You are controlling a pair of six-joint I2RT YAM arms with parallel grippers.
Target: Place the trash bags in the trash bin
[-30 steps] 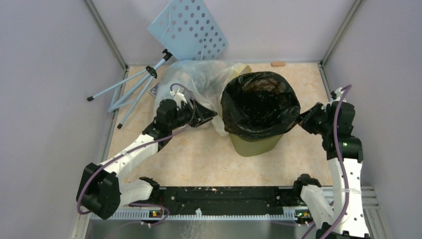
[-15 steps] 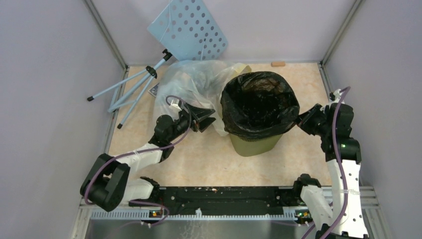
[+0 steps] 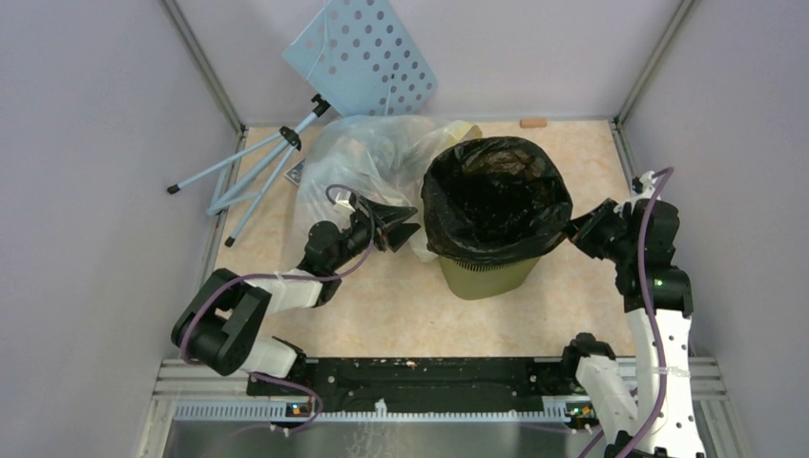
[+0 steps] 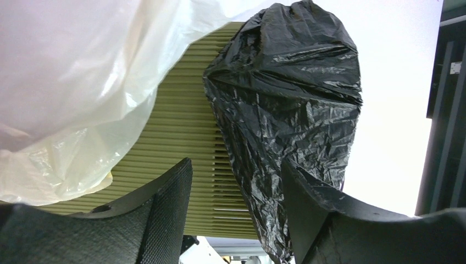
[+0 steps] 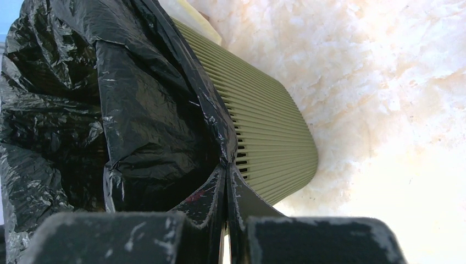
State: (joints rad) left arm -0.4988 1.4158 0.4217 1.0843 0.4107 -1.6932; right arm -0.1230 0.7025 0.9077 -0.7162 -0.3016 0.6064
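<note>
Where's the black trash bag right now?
Top view, table centre: the black trash bag is draped over the mouth of the green bin, clear bag on its left, right gripper pinching its right edge.

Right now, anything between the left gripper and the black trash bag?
Nothing visible. The open left gripper faces the trash bag draped down the trash bin wall; the clear bag sits off to one side.

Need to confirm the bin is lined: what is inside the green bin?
The black trash bag lines the green bin, its edge draped over the rim. The bin's floor and anything beneath the plastic are covered.
</note>
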